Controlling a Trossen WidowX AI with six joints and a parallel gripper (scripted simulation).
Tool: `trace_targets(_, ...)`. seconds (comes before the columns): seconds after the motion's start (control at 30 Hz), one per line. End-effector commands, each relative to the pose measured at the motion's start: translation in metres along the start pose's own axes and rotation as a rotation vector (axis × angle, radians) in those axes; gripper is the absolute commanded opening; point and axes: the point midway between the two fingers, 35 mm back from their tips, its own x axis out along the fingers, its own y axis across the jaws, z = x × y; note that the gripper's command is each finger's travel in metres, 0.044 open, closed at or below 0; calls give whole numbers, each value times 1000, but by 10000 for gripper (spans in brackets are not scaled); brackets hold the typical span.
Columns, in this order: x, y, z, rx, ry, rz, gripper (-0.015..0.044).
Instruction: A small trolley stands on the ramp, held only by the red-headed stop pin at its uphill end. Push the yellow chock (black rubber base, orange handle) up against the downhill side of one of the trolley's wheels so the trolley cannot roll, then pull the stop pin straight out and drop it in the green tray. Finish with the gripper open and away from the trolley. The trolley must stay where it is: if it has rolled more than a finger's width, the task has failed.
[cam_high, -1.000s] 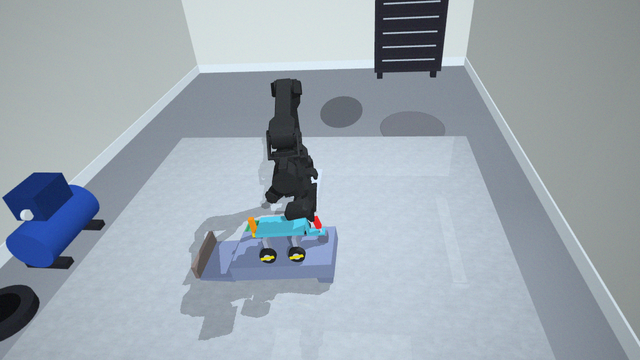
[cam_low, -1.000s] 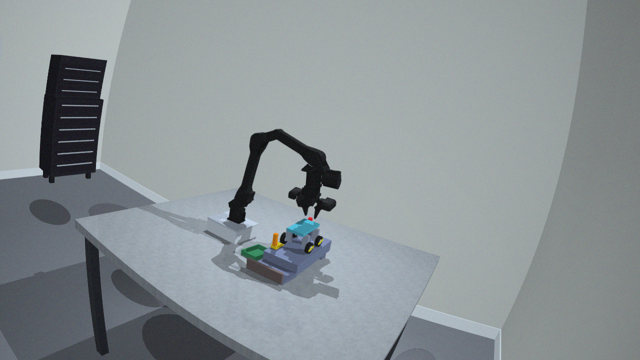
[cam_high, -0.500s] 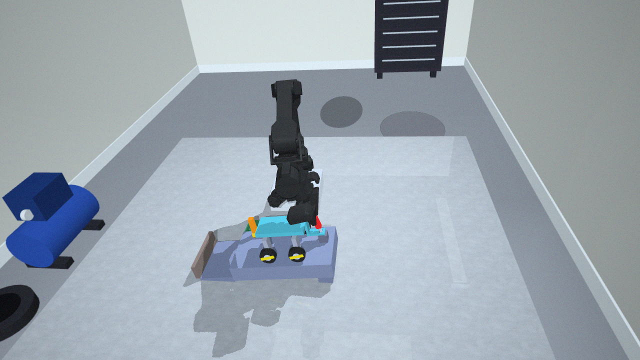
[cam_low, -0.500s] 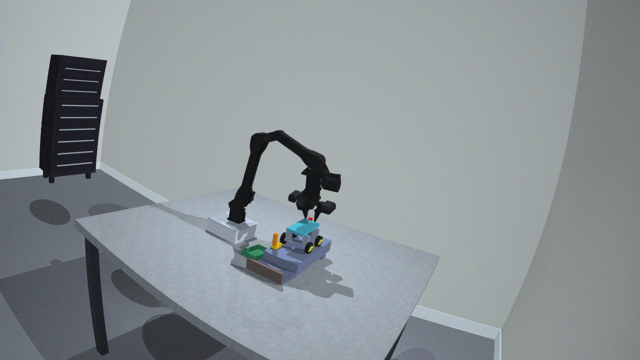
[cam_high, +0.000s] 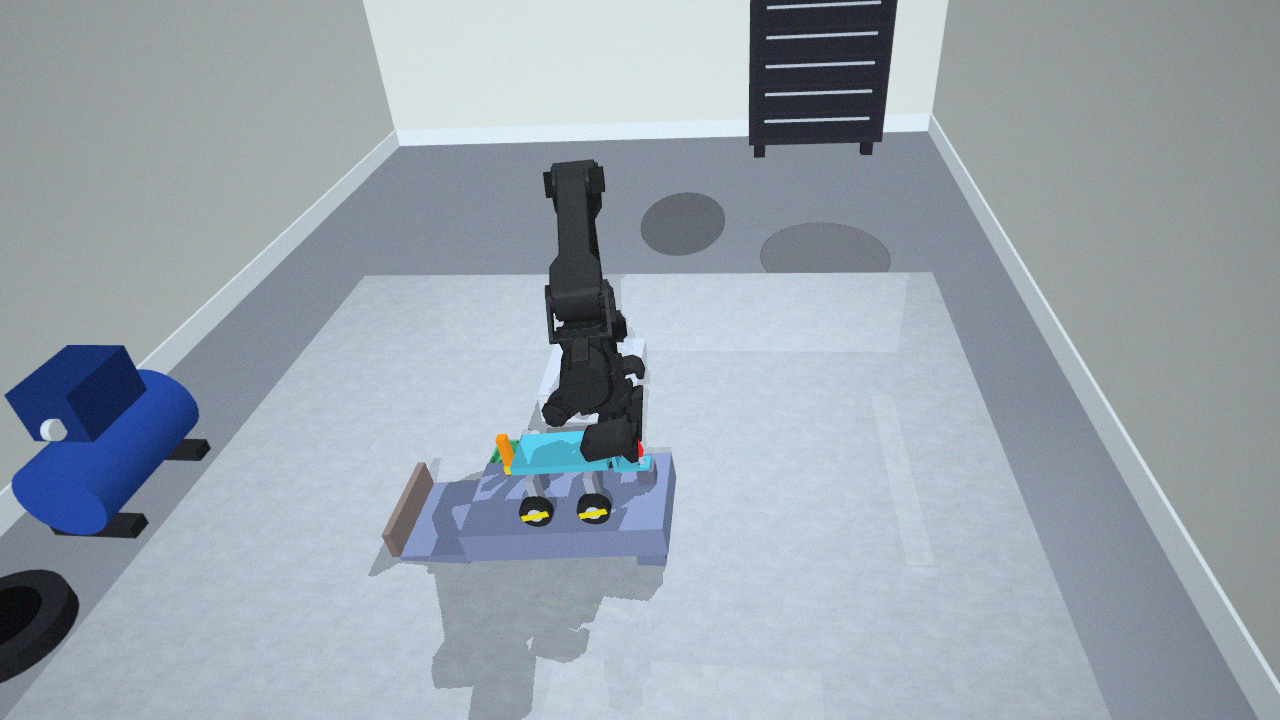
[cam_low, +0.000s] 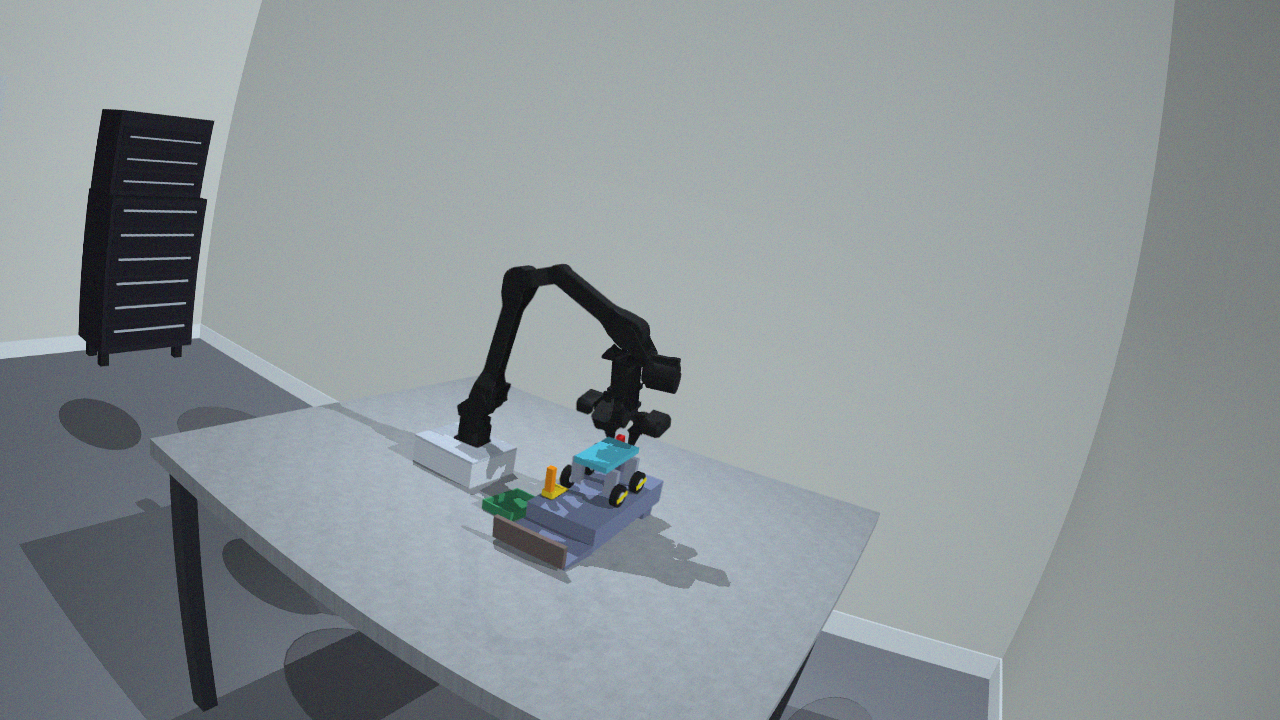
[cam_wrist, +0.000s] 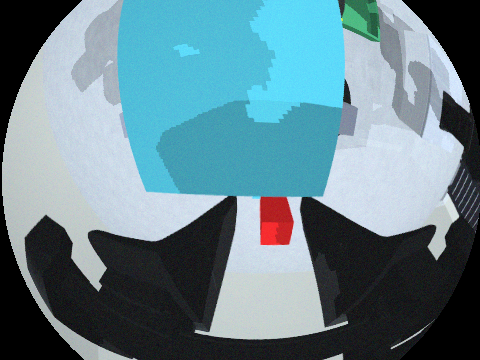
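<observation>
The cyan-topped trolley (cam_high: 554, 452) (cam_low: 604, 454) (cam_wrist: 200, 75) stands on the lavender ramp (cam_high: 563, 546) (cam_low: 572, 530). The chock, with its orange handle (cam_high: 503, 450) (cam_low: 550, 480) upright, sits on the ramp just downhill of the trolley's wheel on the tray side; I cannot tell if they touch. The stop pin's red head (cam_high: 640, 449) (cam_low: 620, 437) (cam_wrist: 274, 232) stands at the uphill end. My gripper (cam_wrist: 270, 202) is part open, fingers on either side of the red head with gaps, the head nearer the right finger. The pin's shaft is mostly hidden. The green tray (cam_low: 488, 505) (cam_wrist: 369, 33) lies beside the ramp.
A brown end board (cam_high: 409, 508) (cam_low: 529, 542) crosses the ramp's low end. The arm's white base (cam_low: 447, 462) is behind the tray. The trolley's deck edge is close beside my fingertips. A blue compressor (cam_high: 111, 465) and a dark cabinet (cam_high: 819, 80) (cam_low: 143, 268) are farther off.
</observation>
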Motion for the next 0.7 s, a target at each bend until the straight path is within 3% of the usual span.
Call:
trace_targets(0.0, 8, -1, 0, 5, 2, -6, 190)
trace_targets(0.17, 12, -2, 0, 5, 2, -6, 190)
trace_targets(0.33, 8, -1, 0, 0, 0, -2, 59)
trace_targets(0.67, 8, -1, 0, 1, 0, -3, 0)
